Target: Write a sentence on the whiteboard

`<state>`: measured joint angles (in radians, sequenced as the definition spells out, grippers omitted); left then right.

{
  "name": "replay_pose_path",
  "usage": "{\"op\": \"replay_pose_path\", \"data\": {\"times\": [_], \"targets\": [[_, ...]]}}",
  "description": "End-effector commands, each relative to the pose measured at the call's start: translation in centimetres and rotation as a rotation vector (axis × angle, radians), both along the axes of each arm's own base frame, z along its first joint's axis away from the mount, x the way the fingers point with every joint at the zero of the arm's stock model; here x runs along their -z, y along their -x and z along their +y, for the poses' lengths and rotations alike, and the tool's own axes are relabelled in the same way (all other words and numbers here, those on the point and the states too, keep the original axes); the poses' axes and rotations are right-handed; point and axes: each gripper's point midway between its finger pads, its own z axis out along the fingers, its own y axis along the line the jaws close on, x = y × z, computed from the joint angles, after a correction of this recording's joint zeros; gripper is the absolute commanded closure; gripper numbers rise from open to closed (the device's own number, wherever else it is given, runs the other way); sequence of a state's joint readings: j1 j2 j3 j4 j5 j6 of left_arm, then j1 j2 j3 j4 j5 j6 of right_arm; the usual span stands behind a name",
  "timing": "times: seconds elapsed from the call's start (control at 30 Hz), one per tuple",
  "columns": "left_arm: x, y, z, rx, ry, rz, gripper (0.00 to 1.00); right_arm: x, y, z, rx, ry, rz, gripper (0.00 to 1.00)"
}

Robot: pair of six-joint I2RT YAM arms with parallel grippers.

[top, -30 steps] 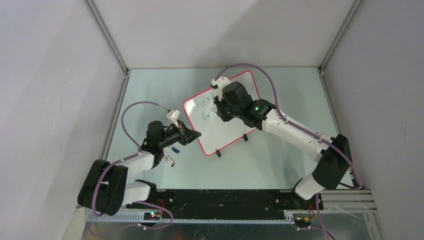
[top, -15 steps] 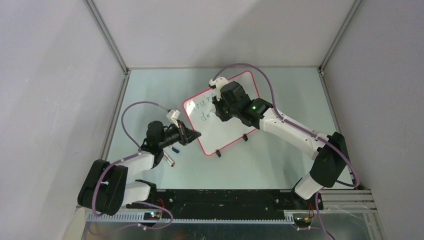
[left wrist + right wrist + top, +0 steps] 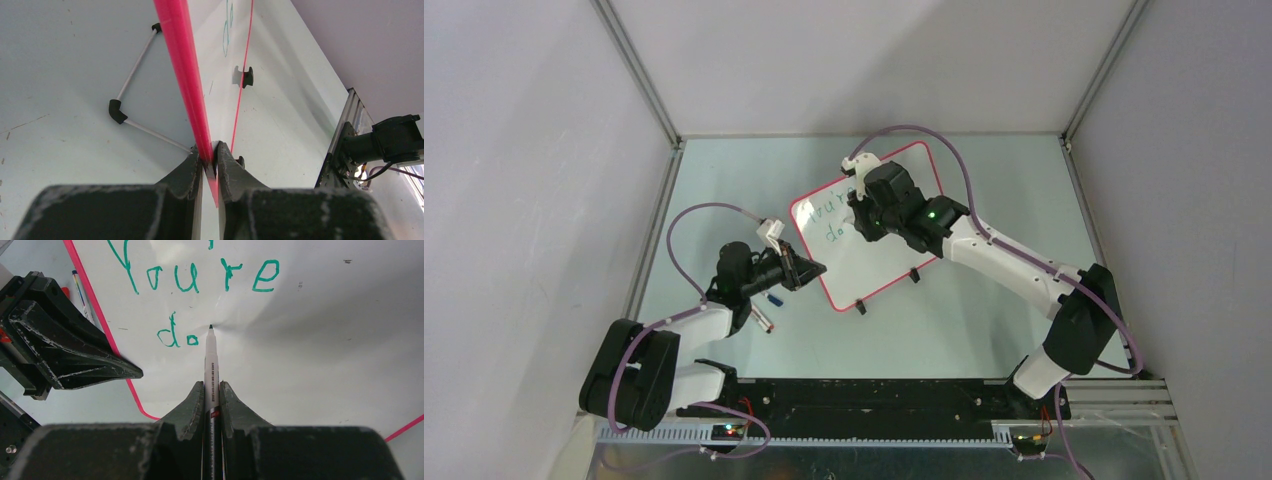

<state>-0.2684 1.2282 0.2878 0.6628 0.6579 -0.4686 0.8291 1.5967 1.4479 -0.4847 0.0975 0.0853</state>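
Observation:
The whiteboard (image 3: 879, 255) is white with a red-pink rim and stands tilted on the table. Green writing on it reads "You're" and below it "do" (image 3: 175, 337). My left gripper (image 3: 816, 270) is shut on the board's left rim (image 3: 187, 85). My right gripper (image 3: 856, 215) is shut on a grey marker (image 3: 210, 370). The marker's green tip (image 3: 210, 327) touches the board just right of "do". The left gripper also shows in the right wrist view (image 3: 135, 374), at the board's edge.
Two loose markers (image 3: 767, 305) lie on the table under the left arm. Black clip feet (image 3: 914, 274) hold the board's near edge. A thin wire stand (image 3: 131, 95) props the board from behind. Grey walls enclose the table.
The right gripper with the marker has shifted slightly left along the board. The left arm and the board have not moved.

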Motion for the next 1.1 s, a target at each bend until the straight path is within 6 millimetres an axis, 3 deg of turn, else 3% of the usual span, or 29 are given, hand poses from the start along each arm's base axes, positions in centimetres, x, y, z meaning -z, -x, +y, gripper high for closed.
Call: {"op": "replay_pose_path", "data": {"times": [0.0, 0.5, 0.83, 1.07], "targets": [[1.5, -0.7, 1.0, -0.042, -0.090, -0.016, 0.93, -1.9, -1.1, 0.5, 0.018, -0.033, -0.050, 1.00], [1.5, -0.8, 1.0, -0.043, -0.090, -0.016, 0.93, -1.6, -0.6, 0.1, 0.014, -0.029, -0.039, 1.00], [1.5, -0.7, 1.0, -0.043, -0.090, -0.016, 0.93, -3.9, -0.1, -0.7, 0.019, -0.077, -0.083, 1.00], [1.5, -0.8, 1.0, -0.043, -0.089, -0.016, 0.93, -3.1, 0.2, -0.9, 0.018, -0.064, -0.067, 1.00]]}}
